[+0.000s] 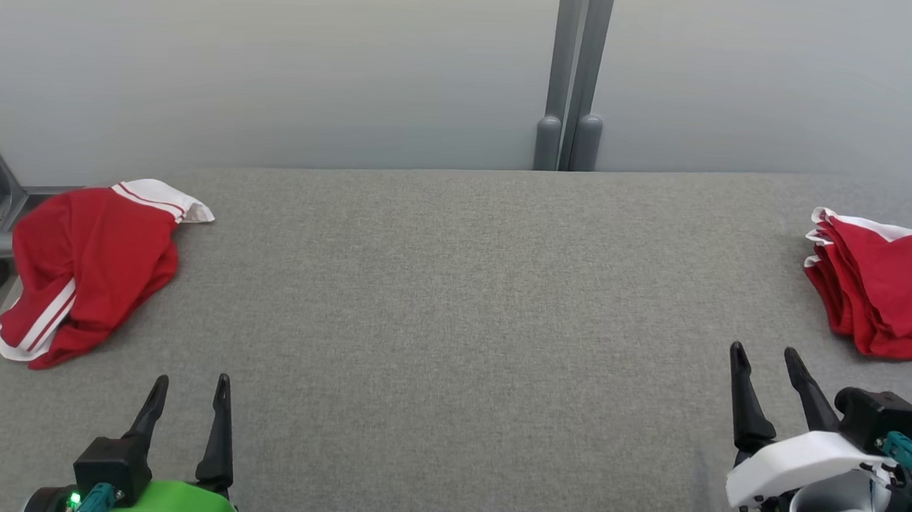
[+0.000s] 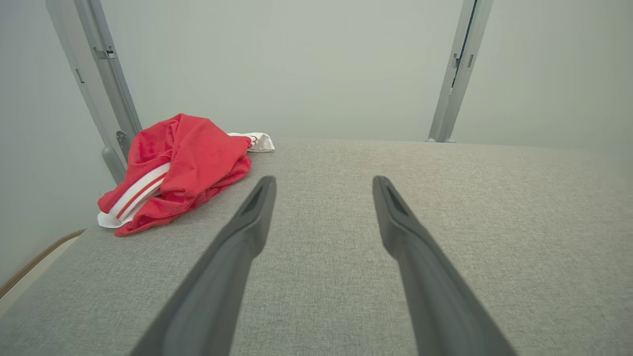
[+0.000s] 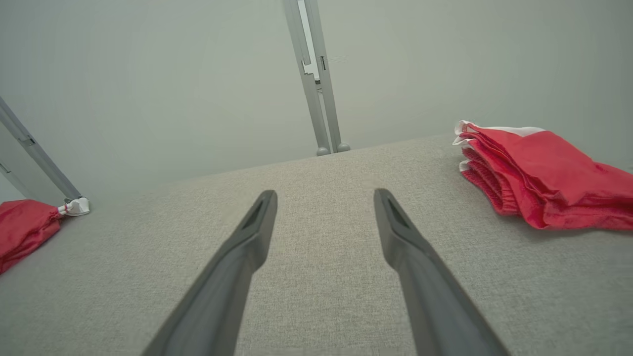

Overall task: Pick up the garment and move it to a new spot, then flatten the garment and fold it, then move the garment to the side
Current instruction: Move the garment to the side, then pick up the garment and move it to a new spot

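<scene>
The crumpled red garment [image 1: 90,263] lies at the left edge of the table [image 1: 453,325], its length along that edge, ahead and left of the left gripper [image 1: 191,383], the nearer one; it and the right gripper [image 1: 765,350] gape wide, empty

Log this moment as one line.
left gripper: open, empty | right gripper: open, empty | crumpled garment: far left | folded red pile: far right | stage: pick not begun

The left pincer [image 1: 193,379] hovers over the near left corner of the bench [image 1: 453,325], fingers spread wide and empty. The right pincer [image 1: 765,350] hovers by the near right corner, likewise spread and empty.
</scene>
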You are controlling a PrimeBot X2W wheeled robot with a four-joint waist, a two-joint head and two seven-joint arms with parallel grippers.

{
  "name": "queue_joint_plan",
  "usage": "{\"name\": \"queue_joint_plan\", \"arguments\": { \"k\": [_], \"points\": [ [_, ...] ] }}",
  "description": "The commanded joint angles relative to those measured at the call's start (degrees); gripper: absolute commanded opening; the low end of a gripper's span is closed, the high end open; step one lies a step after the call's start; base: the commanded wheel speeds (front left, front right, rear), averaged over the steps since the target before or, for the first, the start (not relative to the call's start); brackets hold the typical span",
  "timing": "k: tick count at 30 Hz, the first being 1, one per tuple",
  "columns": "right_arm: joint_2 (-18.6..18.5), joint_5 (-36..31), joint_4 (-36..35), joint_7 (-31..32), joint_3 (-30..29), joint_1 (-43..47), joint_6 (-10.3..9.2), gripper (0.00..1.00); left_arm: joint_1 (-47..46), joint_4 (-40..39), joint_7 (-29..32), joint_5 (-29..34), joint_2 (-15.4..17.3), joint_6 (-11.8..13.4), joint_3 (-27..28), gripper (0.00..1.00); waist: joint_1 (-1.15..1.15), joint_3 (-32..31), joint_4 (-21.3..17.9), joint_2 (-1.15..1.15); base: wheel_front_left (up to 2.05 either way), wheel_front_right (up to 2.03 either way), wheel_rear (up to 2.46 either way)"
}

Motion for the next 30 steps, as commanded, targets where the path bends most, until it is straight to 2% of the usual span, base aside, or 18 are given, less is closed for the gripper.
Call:
{"name": "queue_joint_plan", "arguments": {
  "k": [1,6,20,30],
  "points": [
    [0.2,-0.5,-0.7,0.2,-0.3,1.3,-0.06,1.00,1.0,-0.2,-0.3,0.0,0.6,-0.9,-0.2,1.00,0.00,-0.2,-0.3,0.00,0.00,0.00,0.00],
    [0.6,-1.1,-0.8,1.3,0.2,3.5,-0.06,1.00,2.2,-0.3,-0.3,0.1,1.1,-2.4,-0.1,1.00,0.00,-0.5,-0.9,0.00,0.00,0.00,0.00],
    [0.9,-0.5,-1.4,2.1,0.4,4.7,-0.06,1.00,3.3,-1.4,-0.2,0.7,0.1,-2.2,1.2,1.00,0.00,-0.4,-1.0,0.00,0.00,0.00,0.00],
    [0.9,0.2,-1.7,2.3,1.3,5.7,-0.06,1.00,3.2,-1.8,-0.2,2.0,-0.2,-2.3,1.0,1.00,0.00,-0.9,3.8,0.00,0.00,0.00,0.00]
  ]
}}
